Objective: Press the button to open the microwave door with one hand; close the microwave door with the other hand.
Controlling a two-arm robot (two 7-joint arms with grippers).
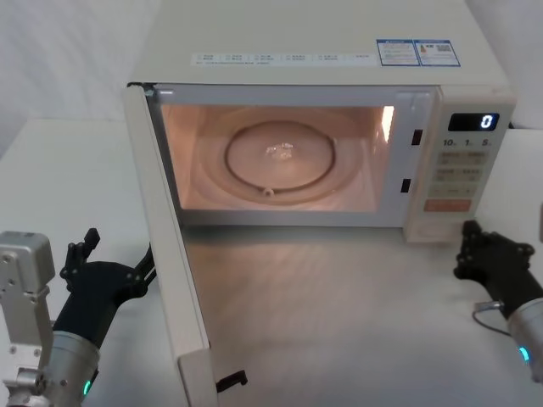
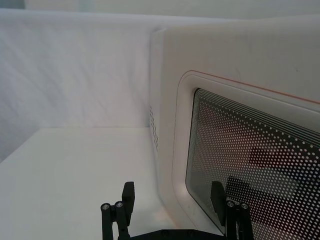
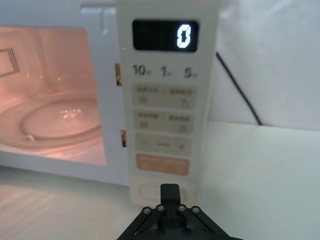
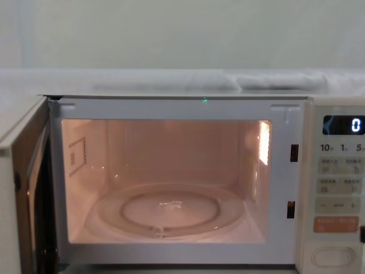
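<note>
Cream-white plastic and dark perforated glass make up the microwave door (image 1: 174,254), which stands swung fully out on its left-side hinge, roughly square to the cabinet and edge-on in the head view. The panel reads as rigid and fairly light; it should pivot freely on its hinge and needs no grasp, only a flat push on its outer face. The best contact area appears to be the plain frame near the free edge, away from the hinge, where leverage is greatest. The glass window (image 2: 255,165) is smooth and likely slippery, so the frame is the safer surface. The latch hooks (image 1: 231,381) project from the door's free edge and should be kept clear.

The left gripper (image 1: 114,275) sits just beside the door's outer face, fingers spread, with one fingertip (image 2: 217,196) close against the window. It is placed for the closing push.

Inside, the lit cavity holds the glass turntable (image 1: 280,161).

On the control panel (image 1: 456,174), the button (image 4: 329,256) lies at the bottom, below the orange key (image 3: 162,164). The right gripper (image 1: 475,250) hangs just in front of it, fingers pressed together, not touching. The opening step appears done.
</note>
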